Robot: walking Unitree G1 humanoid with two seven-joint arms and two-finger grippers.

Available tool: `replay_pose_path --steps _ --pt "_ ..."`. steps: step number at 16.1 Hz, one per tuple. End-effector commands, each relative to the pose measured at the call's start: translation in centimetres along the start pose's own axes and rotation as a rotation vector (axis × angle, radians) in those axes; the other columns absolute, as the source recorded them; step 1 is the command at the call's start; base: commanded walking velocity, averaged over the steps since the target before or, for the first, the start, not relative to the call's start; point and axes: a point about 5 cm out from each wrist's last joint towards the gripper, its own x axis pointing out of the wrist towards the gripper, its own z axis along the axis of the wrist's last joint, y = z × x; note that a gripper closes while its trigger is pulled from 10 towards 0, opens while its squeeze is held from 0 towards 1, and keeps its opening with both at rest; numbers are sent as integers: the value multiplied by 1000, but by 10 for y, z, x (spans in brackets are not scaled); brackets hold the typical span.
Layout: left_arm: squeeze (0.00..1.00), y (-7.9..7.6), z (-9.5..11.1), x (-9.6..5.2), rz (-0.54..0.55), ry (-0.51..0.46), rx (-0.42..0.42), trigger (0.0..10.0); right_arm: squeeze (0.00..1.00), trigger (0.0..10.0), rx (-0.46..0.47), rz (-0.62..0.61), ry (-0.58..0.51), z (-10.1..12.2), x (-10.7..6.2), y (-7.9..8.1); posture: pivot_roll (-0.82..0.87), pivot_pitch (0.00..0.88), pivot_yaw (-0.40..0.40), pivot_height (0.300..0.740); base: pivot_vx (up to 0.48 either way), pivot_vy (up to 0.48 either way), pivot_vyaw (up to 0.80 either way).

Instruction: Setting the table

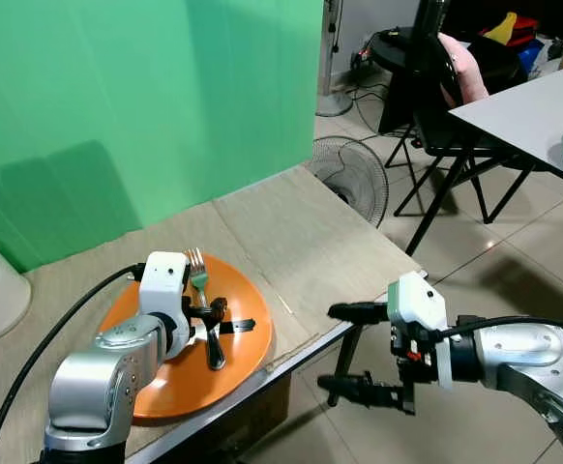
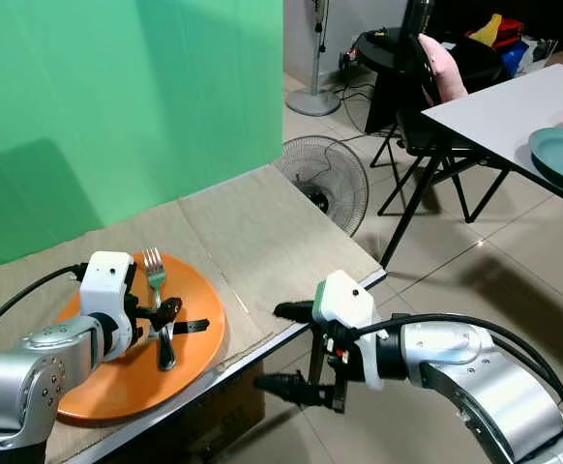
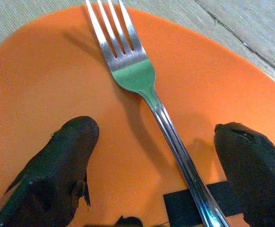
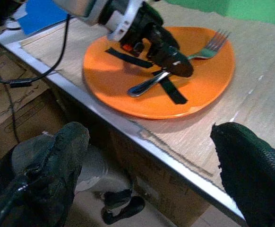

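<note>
Left wrist view: open jaws of the left gripper (image 3: 158, 165) straddle a stiff, slippery fork (image 3: 149, 97), best pinched mid-handle, on the orange plate (image 3: 43, 80).

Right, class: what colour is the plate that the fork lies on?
Orange, with black tape strips; the plate under the fork shows best in the left wrist view.
</note>
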Motion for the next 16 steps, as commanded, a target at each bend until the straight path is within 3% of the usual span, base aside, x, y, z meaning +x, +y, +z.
replay_pose_path --steps 1,7,16 --pt "0 6 -7 3 24 53 2 275 0 10000 -15 51 -1 2 -1 2 -54 18 55 740 0 0 0" --pt "0 -2 -6 2 -20 62 19 0 0 10000 -22 96 24 -2 -4 3 -57 14 57 740 0 0 0" --pt "0 4 -13 -1 -12 85 100 0 0 10000 -33 112 34 -5 -4 1 -54 10 53 740 0 0 0"
